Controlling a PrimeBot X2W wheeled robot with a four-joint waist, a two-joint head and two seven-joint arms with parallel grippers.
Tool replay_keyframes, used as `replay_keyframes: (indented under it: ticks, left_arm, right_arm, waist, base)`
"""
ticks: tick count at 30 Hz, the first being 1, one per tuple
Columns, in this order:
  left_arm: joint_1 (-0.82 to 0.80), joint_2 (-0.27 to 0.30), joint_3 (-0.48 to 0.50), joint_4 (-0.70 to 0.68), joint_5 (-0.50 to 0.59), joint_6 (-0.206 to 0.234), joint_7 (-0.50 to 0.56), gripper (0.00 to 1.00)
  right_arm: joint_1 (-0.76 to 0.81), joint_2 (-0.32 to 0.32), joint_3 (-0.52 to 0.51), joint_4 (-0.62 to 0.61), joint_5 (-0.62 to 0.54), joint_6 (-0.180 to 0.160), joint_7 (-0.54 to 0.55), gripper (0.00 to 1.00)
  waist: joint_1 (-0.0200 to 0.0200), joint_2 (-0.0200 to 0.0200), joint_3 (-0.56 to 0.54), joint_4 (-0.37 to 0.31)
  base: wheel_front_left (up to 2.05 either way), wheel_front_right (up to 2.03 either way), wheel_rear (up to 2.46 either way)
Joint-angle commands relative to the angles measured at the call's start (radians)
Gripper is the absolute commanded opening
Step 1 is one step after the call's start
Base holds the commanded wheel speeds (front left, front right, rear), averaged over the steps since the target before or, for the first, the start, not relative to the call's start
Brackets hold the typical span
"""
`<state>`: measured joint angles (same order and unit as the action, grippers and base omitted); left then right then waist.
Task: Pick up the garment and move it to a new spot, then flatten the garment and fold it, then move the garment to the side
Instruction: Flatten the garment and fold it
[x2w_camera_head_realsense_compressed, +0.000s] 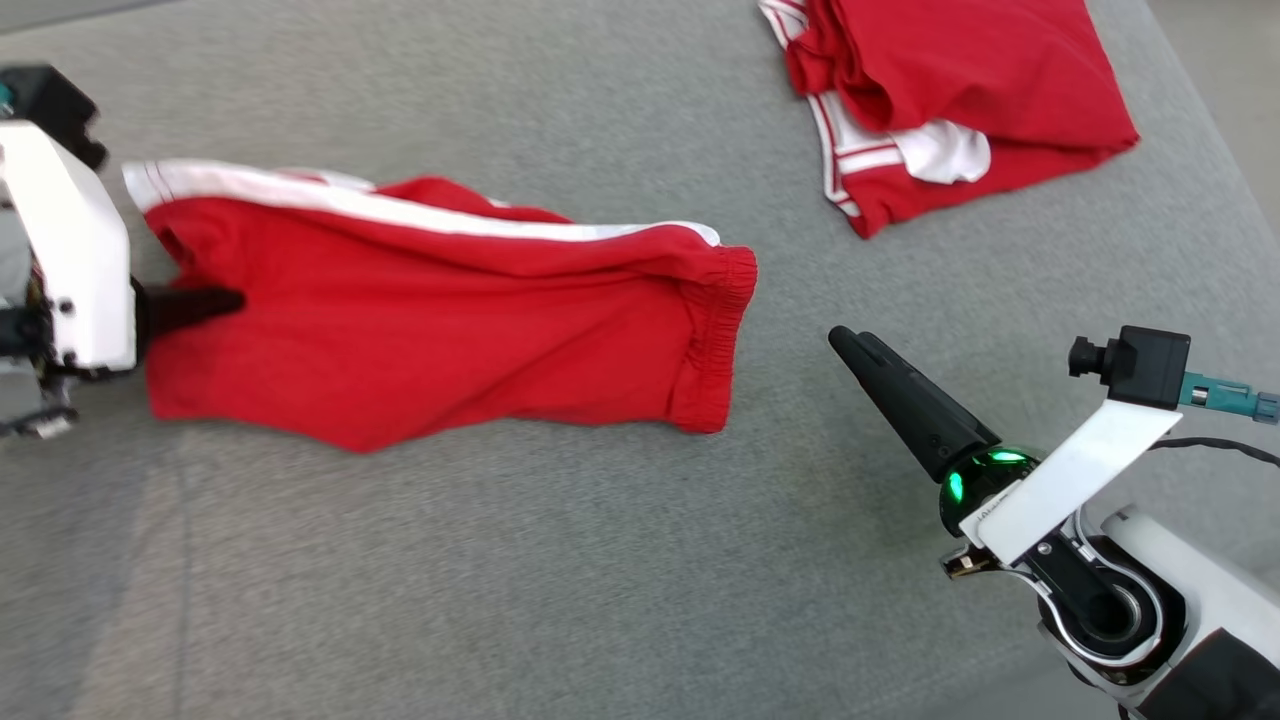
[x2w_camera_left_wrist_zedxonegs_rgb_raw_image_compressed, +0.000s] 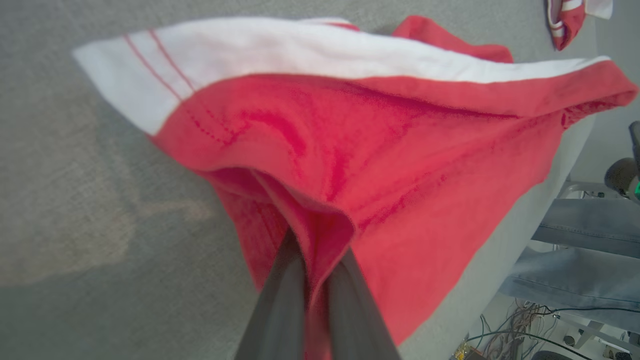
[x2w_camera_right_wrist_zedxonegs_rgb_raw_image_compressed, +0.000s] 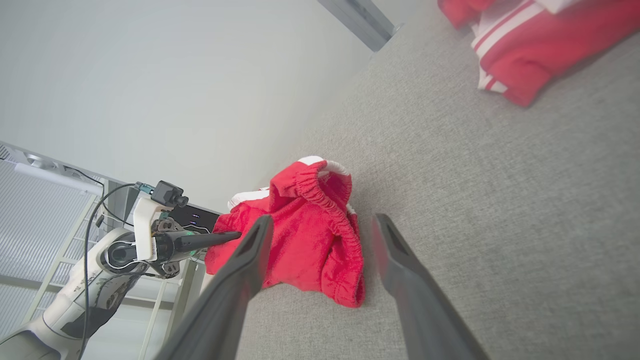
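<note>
The garment (x2w_camera_head_realsense_compressed: 430, 320), red shorts with a white side stripe and an elastic waistband, lies spread on the grey padded surface (x2w_camera_head_realsense_compressed: 600, 560), left of centre. My left gripper (x2w_camera_head_realsense_compressed: 232, 301) is shut on its left hem. In the left wrist view the fingers (x2w_camera_left_wrist_zedxonegs_rgb_raw_image_compressed: 280, 300) pinch a fold of red cloth (x2w_camera_left_wrist_zedxonegs_rgb_raw_image_compressed: 400, 150), which is slightly lifted there. My right gripper (x2w_camera_head_realsense_compressed: 845, 345) hangs open and empty just right of the waistband, not touching it. From the right wrist the waistband end (x2w_camera_right_wrist_zedxonegs_rgb_raw_image_compressed: 310, 235) lies between and beyond the spread fingers (x2w_camera_right_wrist_zedxonegs_rgb_raw_image_compressed: 240, 280), with the left gripper (x2w_camera_right_wrist_zedxonegs_rgb_raw_image_compressed: 225, 236) behind.
A second red and white garment (x2w_camera_head_realsense_compressed: 960, 80) lies folded at the far right of the surface. A person's legs in jeans (x2w_camera_left_wrist_zedxonegs_rgb_raw_image_compressed: 585, 260) stand past the surface's edge, with cables (x2w_camera_left_wrist_zedxonegs_rgb_raw_image_compressed: 505, 335) on the floor there.
</note>
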<state>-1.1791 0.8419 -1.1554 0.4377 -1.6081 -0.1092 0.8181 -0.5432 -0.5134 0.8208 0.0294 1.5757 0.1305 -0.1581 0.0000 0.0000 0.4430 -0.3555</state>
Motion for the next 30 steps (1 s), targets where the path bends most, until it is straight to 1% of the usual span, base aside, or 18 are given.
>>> replay_keyframes:
  ticks: [1,5,6,12,18,27,28,29,30]
  left_arm:
    - [0.029,0.003,-0.004,-0.007,-0.009,-0.006,-0.004,0.0]
    - [0.083,0.004,-0.006,-0.031,-0.036,-0.01,-0.024,0.0]
    - [0.11,0.009,-0.009,-0.04,-0.044,-0.011,-0.034,0.0]
    - [0.186,0.015,-0.012,-0.042,-0.065,-0.008,-0.077,0.0]
    - [0.241,0.019,-0.009,-0.018,-0.089,-0.008,-0.108,0.0]
    - [0.278,0.01,-0.013,0.007,-0.103,-0.013,-0.111,0.0]
    - [0.277,0.01,-0.014,0.007,-0.106,-0.013,-0.109,0.07]
    - [0.275,0.009,-0.013,0.007,-0.106,-0.013,-0.108,0.46]
    - [0.275,0.009,-0.013,0.006,-0.105,-0.014,-0.106,1.0]
  right_arm:
    - [0.006,-0.012,0.003,0.008,0.008,0.001,0.01,1.0]
    - [0.013,-0.023,0.003,0.019,0.013,0.001,0.026,1.0]
    - [0.02,-0.029,0.004,0.024,0.018,0.001,0.031,1.0]
    - [0.038,-0.051,0.004,0.035,0.031,0.001,0.045,1.0]
    - [0.047,-0.065,0.007,0.038,0.037,0.001,0.06,1.0]
    - [0.05,-0.066,0.014,0.047,0.04,0.001,0.072,1.0]
    - [0.051,-0.066,0.014,0.047,0.04,0.001,0.073,1.0]
    - [0.053,-0.066,0.015,0.048,0.04,0.001,0.072,1.0]
    - [0.054,-0.066,0.014,0.048,0.042,0.001,0.072,1.0]
  waist:
    - [0.0,0.0,-0.048,0.048]
    - [0.0,0.0,-0.089,0.093]
    - [0.0,0.0,-0.108,0.114]
    - [0.0,0.0,-0.154,0.163]
    - [0.0,0.0,-0.181,0.19]
    - [0.0,0.0,-0.193,0.199]
    - [0.0,0.0,-0.194,0.2]
    - [0.0,0.0,-0.195,0.2]
    - [0.0,0.0,-0.197,0.201]
  base:
    - [0.0,0.0,0.0]
    - [0.0,0.0,0.0]
    - [0.0,0.0,0.0]
    - [0.0,0.0,0.0]
    - [0.0,0.0,0.0]
    - [0.0,0.0,0.0]
    - [0.0,0.0,0.0]
    - [0.0,0.0,0.0]
    - [0.0,0.0,0.0]
